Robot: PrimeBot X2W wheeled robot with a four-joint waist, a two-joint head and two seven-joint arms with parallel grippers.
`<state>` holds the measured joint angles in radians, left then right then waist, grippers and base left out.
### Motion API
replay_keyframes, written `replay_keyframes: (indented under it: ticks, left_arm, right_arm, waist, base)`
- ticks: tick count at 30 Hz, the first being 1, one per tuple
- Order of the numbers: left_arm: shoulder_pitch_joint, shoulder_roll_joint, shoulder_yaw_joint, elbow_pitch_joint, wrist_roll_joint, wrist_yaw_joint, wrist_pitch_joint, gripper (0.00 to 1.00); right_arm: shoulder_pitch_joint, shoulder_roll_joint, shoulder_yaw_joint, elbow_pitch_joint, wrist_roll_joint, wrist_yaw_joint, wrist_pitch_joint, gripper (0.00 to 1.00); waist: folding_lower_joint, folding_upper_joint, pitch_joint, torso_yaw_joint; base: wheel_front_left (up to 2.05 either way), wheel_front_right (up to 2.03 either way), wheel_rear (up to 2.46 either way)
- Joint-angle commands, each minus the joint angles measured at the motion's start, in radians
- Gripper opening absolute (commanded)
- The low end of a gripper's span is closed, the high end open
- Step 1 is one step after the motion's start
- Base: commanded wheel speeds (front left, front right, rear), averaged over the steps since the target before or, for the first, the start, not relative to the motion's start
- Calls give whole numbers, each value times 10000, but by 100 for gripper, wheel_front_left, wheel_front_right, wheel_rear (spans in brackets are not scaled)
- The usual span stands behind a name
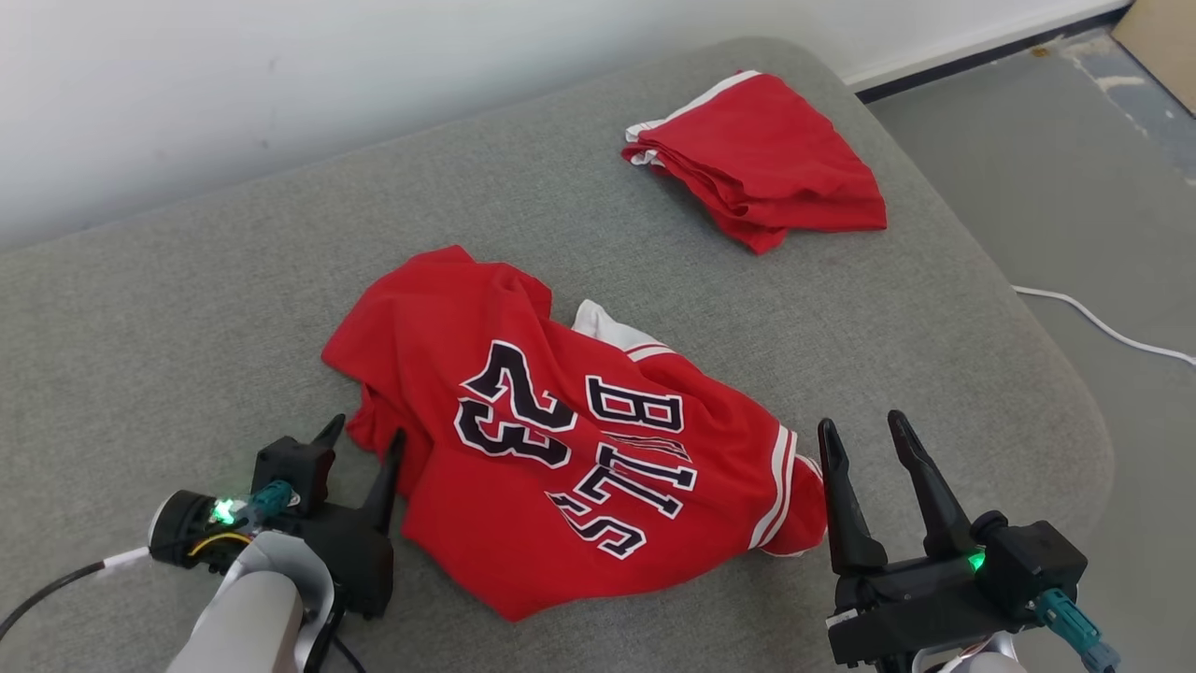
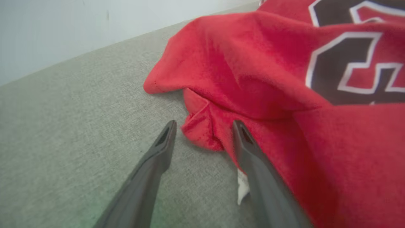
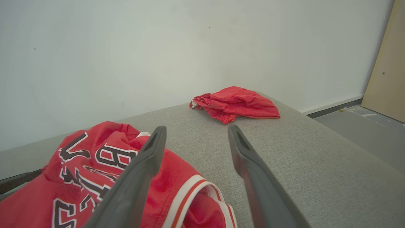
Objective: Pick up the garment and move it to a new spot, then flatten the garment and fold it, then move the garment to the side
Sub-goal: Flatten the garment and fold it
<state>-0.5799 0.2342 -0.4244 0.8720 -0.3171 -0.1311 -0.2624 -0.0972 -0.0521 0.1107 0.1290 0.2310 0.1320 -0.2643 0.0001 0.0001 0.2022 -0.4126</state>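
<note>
Your red jersey point(image 1: 561, 439) sits crumpled mid-frame on the grey cushion point(image 1: 187, 280), with folded red shorts point(image 1: 761, 159) at upper right. Your left gripper point(image 1: 366, 428), lower left, is wide open around the jersey's edge fold. Your right gripper point(image 1: 861, 421), lower right, gapes empty beside the striped hem.

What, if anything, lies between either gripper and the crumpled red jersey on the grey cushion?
Nothing visible does. The left gripper is open, its fingers straddling a fold at the edge of the jersey. The right gripper is open right beside the jersey's striped edge. The folded red garment lies apart, at the far corner of the cushion.
</note>
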Motion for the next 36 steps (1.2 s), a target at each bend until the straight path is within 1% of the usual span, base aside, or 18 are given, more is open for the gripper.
replay_keyframes:
  ticks: [1, 2, 5, 10, 16, 20, 23, 24, 25, 27, 29, 33, 36]
  left_arm:
    - [-210, 40, -73, 143, -198, 14, -14, 15]
    - [-252, 33, -148, 221, -242, 14, -14, 0]
    - [-334, 32, -342, 279, -399, 13, -13, 0]
    - [-86, 32, -306, -406, -497, 15, -14, 0]
    - [939, 149, 179, -1867, -336, 105, -14, 0]
    - [1996, 340, 517, -2969, -225, 280, -13, 0]
    - [2852, 457, 753, -3771, -293, 493, -14, 0]
    - [3391, 573, 878, -4178, -360, 598, -13, 0]
    - [3391, 573, 878, -4178, -360, 598, -13, 0]
    - [3862, 671, 1037, -4464, -496, 698, -13, 0]
    - [4332, 631, 1157, -4783, -635, 842, -11, 0]
    - [5345, 760, 1443, -5194, -871, 1246, 18, 0]
    - [6081, 677, 1601, -5559, -1057, 1575, 55, 0]
  right_arm:
    - [-34, 33, 2, -4, 36, -21, -10, 100]
    - [-19, 32, -19, -14, 38, -22, -10, 100]
    - [102, 32, -88, -38, -14, -21, -10, 100]
    - [289, 27, -156, -33, -165, -22, -10, 100]
    - [574, 24, -292, -39, -316, -21, -10, 100]
    - [764, 23, -379, -11, -433, -21, -10, 100]
    - [864, 24, -424, 27, -506, -22, -9, 100]
    - [959, 23, -477, 38, -535, -21, -10, 100]
    - [959, 23, -477, 38, -535, -21, -10, 100]
    - [1019, 26, -452, 61, -576, -21, -10, 100]
    - [1032, 21, -440, 80, -580, -21, -10, 100]
    - [974, 25, -307, 129, -619, -21, -10, 100]
    - [968, 18, -310, 164, -619, -22, -10, 100]
  waist:
    - [-1, -1, 67, -97]
    - [-1, -1, 55, -93]
    - [-1, -1, -54, 26]
    - [-1, -1, -386, 521]
    - [-1, -1, -876, 1602]
    - [-1, -1, -1205, 2453]
    - [-1, -1, -1426, 3027]
    - [-1, -1, -1559, 3402]
    - [-1, -1, -1559, 3402]
    - [-1, -1, -1662, 3713]
    - [-1, -1, -1748, 3975]
    - [-1, -1, -1796, 4165]
    - [-1, -1, -1789, 4200]
  base:
    - [0, 0, 0]
    - [0, 0, 0]
    - [0, 0, 0]
    - [0, 0, 0]
    - [0, 0, 0]
    - [0, 0, 0]
    - [0, 0, 0]
    - [0, 0, 0]
    - [0, 0, 0]
    - [0, 0, 0]
    - [0, 0, 0]
    - [0, 0, 0]
    - [0, 0, 0]
